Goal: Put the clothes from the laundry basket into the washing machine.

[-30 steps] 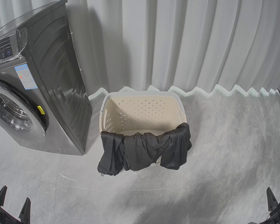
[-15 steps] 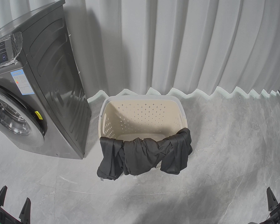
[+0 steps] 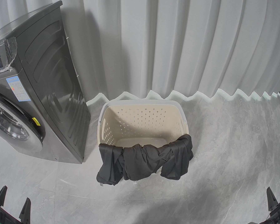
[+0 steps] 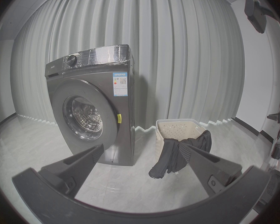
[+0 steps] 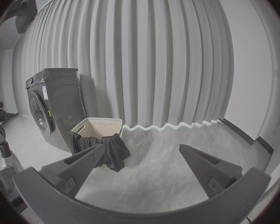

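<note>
The camera and both grippers are shifting; left gripper (image 3: 15,195) and right gripper (image 3: 277,184) are hanging spread. Dark grey clothes (image 3: 143,161) are draping over the near rim of the cream perforated plastic laundry basket (image 3: 143,102), right of the grey metal washing machine (image 3: 49,78).

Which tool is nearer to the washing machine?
Left. The left tool is in front of the washing machine, on the same side; the right tool is on the other side, past the laundry basket.
</note>
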